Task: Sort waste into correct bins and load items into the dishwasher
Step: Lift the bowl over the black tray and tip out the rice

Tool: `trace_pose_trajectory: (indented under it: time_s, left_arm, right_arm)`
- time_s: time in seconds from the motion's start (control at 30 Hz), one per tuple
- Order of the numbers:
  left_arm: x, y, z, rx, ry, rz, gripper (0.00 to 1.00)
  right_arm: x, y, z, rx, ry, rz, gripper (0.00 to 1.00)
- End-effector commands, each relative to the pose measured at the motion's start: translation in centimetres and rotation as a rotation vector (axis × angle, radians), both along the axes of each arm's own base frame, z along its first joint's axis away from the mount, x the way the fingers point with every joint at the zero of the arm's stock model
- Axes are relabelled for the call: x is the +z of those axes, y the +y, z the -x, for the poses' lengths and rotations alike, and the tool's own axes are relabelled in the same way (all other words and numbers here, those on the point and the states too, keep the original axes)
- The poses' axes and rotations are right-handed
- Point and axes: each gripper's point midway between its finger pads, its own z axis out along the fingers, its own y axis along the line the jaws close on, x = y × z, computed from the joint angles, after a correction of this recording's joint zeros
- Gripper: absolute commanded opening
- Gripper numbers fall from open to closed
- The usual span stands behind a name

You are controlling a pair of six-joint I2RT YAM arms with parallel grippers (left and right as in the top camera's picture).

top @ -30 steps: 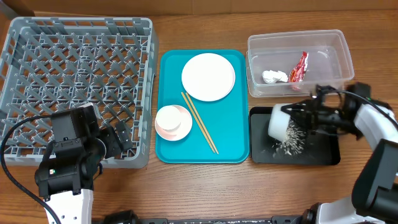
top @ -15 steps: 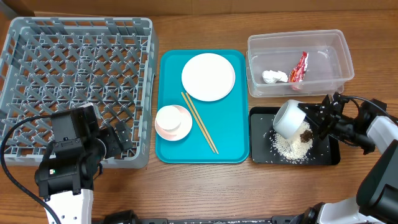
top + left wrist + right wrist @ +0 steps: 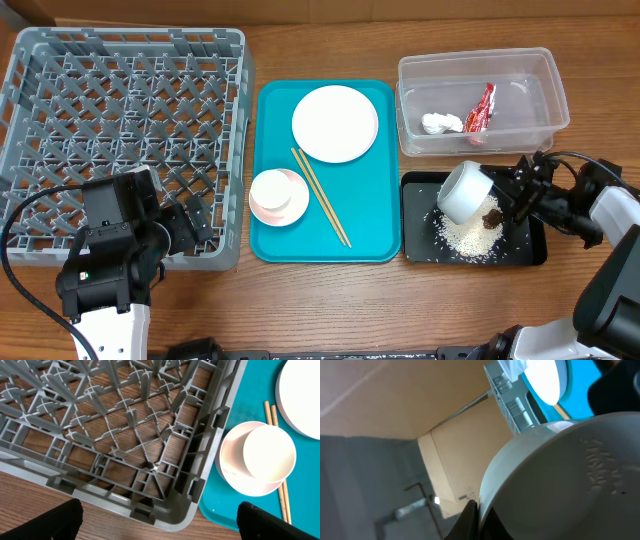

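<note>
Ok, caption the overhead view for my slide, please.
Right pincer holds the pale bowl tilted over the black tray, where rice grains and a dark lump lie.

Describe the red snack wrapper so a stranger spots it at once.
Find the clear plastic rectangular tub, just right of the large teal tray. Two things lie in it. The shiny red snack wrapper is the long strip; its only neighbour is a small crumpled white tissue.
</note>
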Motion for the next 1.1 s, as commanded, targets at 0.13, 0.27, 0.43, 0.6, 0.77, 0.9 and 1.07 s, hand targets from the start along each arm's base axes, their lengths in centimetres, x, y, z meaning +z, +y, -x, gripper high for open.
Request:
trace_pose_trajectory:
  time_s: [0.13, 0.27, 0.43, 0.6, 0.77, 0.9, 1.07]
  left_arm:
    - [0.9, 0.1, -0.2, 0.01, -0.023, 0.0, 1.0]
    - [0.9, 0.2, -0.2, 0.01, -0.023, 0.0, 1.0]
    - [0.9, 0.2, -0.2, 0.01, -0.023, -0.001, 1.0]
    - [0.9, 0.2, -0.2, 0.01, -0.023, -0.001, 1.0]
    - [0.9, 0.2, -0.3, 0.01, -0.024, -0.001, 1.0]
    - [0.9, 0.2, -0.2, 0.01, -0.024, -0.001, 1.0]
    - [0.9, 0.2, -0.2, 0.01, -0.023, 0.0, 1.0]
  right_arm:
    - [0.5, -0.2, -0.1, -0.007, 0.14, -0.115, 0.04]
    - [0.4, -0.2, -0.2, -0.004, 0.025, -0.051, 0.04]
    - [-3.3, 0.4, 0.2, 0.052, -0.026, 0.232, 0.04]
    - [-2.0, 1.5, 1.0, 0.148, -0.197, 0.363, 0.04]
    - [3.0, 3.3, 1.6, 0.279, -0.437, 0.446, 0.04]
    - [4.6, 4.6, 2.0, 0.433, -0.497, 0.562, 0.04]
    - [4.6, 7.1, 2.2, 0.578, -0.568, 0.642, 0.04]
